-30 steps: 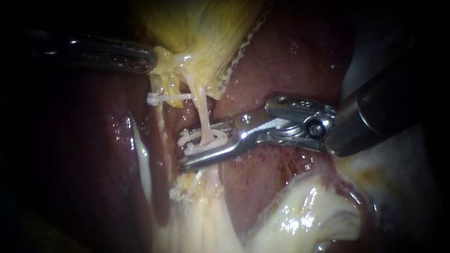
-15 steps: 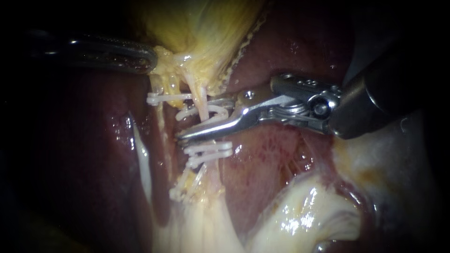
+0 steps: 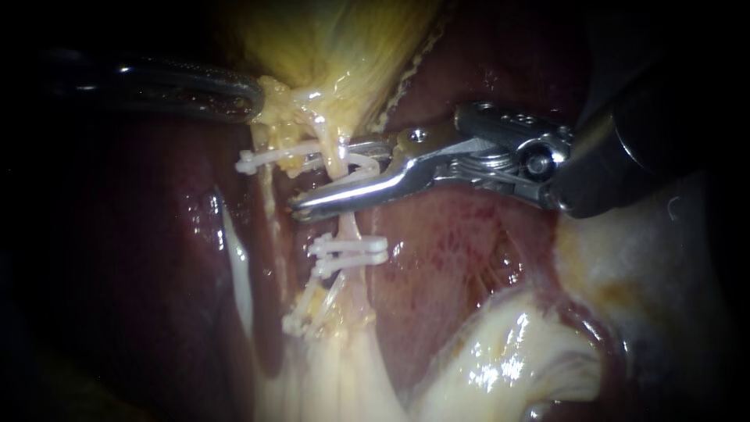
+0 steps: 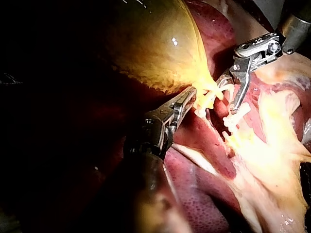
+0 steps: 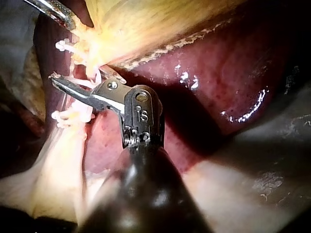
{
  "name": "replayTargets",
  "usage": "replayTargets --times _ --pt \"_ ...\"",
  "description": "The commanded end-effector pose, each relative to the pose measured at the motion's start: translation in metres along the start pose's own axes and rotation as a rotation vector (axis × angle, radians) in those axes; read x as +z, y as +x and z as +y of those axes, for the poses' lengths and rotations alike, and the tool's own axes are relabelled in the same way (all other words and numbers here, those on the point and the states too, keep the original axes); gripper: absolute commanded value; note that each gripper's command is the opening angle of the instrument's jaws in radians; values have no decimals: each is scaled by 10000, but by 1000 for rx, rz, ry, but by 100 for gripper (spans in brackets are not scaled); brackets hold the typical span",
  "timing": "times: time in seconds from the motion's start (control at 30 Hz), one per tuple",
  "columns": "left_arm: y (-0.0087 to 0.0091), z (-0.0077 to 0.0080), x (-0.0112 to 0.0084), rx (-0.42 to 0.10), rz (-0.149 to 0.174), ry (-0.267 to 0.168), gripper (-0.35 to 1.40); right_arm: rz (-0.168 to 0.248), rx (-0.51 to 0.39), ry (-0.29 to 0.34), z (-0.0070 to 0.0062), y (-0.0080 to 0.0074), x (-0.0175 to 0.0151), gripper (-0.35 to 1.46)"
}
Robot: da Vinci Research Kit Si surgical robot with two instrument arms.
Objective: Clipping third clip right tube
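The right tube (image 3: 348, 225) runs as a thin pale strand down from the yellow gallbladder (image 3: 344, 47). My right instrument (image 3: 316, 184) reaches in from the right with its jaws straddling this tube close to the gallbladder. They are still open, holding an open white clip (image 3: 355, 162) around the tube. Two white clips (image 3: 348, 254) sit side by side lower on the same tube. A further white clip (image 3: 269, 156) crosses the strand to the left. At the upper left, my left instrument (image 3: 254, 98) is shut on the yellow tissue at the gallbladder's neck, as the left wrist view (image 4: 189, 97) confirms.
Dark red liver (image 3: 484, 78) lies behind and on both sides of the tubes. Pale glistening fat (image 3: 500, 359) fills the lower right. My right instrument's dark shaft (image 3: 625, 172) crosses the right edge.
My right instrument has moved up the right tube from the two lower clips toward the gallbladder, carrying a clip. Its jaws have narrowed. The left clip has tilted slightly.
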Motion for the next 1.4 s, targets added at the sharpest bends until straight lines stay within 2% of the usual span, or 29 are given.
replayTargets --times 0.03,0.23,0.47,0.9,1.1,1.23,1.4 --pt "0 0 0 0 0 0 -35 8 -5 4 -1 -1 0 46" --pt "0 0 0 0 0 0 -35 51 90 73 -8 -1 2 43" --pt "0 0 0 0 0 0 -35 62 149 115 -11 -1 2 40" --pt "0 0 0 0 0 -1 -35 65 177 126 -10 -3 4 22" --pt "-1 -1 1 -1 0 -1 -35 64 177 126 -11 -4 5 -1" --pt "-1 -1 1 -1 0 -1 -35 65 207 129 -11 -4 4 -33" --pt "-1 0 2 -1 0 -1 -35 62 241 126 -8 -7 3 -35"
